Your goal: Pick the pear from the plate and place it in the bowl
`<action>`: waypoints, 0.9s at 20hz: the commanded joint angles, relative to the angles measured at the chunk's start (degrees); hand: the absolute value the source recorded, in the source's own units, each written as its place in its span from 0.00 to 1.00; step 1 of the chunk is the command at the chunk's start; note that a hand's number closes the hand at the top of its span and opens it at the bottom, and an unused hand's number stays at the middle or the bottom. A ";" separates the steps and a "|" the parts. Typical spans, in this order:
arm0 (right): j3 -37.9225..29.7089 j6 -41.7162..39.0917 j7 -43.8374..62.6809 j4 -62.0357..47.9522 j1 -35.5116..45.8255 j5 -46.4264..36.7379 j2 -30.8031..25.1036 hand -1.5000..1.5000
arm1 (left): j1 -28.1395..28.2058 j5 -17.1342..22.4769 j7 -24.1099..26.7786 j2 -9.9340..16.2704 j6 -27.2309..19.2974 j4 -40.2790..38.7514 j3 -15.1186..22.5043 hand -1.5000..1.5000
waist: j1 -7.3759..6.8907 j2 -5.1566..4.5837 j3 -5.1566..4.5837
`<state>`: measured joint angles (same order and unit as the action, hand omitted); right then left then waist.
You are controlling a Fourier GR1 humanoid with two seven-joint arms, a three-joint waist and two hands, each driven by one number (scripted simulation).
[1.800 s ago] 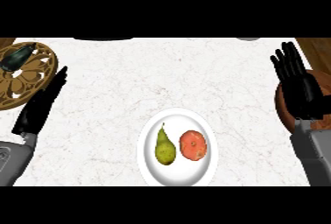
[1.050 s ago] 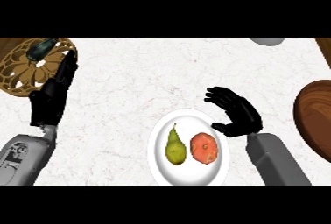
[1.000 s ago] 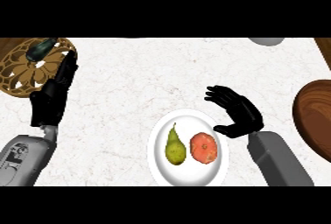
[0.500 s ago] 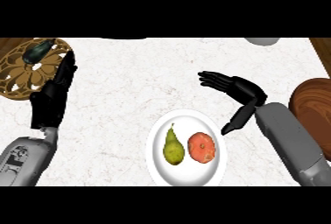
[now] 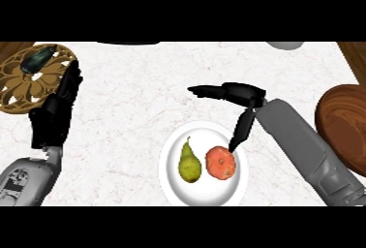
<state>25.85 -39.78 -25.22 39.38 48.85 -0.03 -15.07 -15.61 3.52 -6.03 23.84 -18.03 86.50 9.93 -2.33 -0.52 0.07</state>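
A green-yellow pear [image 5: 188, 161] lies on the left half of a white plate [image 5: 204, 191], stem pointing away from me, with a red-orange fruit [image 5: 221, 162] beside it on the right. My right hand [image 5: 239, 96] hovers open just beyond the plate's far right rim, fingers stretched leftward and the thumb hanging down toward the red fruit. It holds nothing. The dark wooden bowl [image 5: 343, 126] sits at the right edge, partly cut off. My left hand [image 5: 57, 115] rests open at the left, fingers up.
A round carved wooden trivet [image 5: 28, 80] with a dark green object [image 5: 36, 58] on it lies at the far left. A grey object [image 5: 288, 45] shows at the counter's far edge, upper right. White marble counter spreads between the plate and the trivet.
My right hand has swung in from the right edge to above the plate's far right rim and turned its fingers leftward. The view shifted slightly. The pear stayed put.
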 commanded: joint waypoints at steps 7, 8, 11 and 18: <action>7.70 -4.92 -7.60 -4.24 3.44 -9.00 4.71 0.00 | 0.33 -1.59 -4.78 0.35 0.42 4.44 -1.01 0.50 | 0.78 0.17 -0.01; 9.35 -3.98 -6.63 -2.82 1.93 -9.95 6.17 0.00 | 0.55 -1.65 -3.77 -0.06 0.23 3.08 -1.53 0.50 | 1.14 0.24 -0.03; 12.22 -3.83 -5.39 -3.58 2.52 -13.05 6.69 0.00 | -1.00 -1.71 -0.98 -1.34 1.09 -1.44 -2.23 0.50 | 1.59 0.10 -0.06; 12.38 -1.77 -5.18 -5.54 0.87 -17.48 8.21 0.00 | 2.95 -2.24 0.33 -1.43 3.16 1.12 -4.28 0.50 | 1.75 0.33 -0.06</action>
<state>37.48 -38.67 -25.49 35.02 51.46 -14.53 -7.00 -13.25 1.11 -8.07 22.86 -16.43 89.43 7.20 -0.93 -0.21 0.02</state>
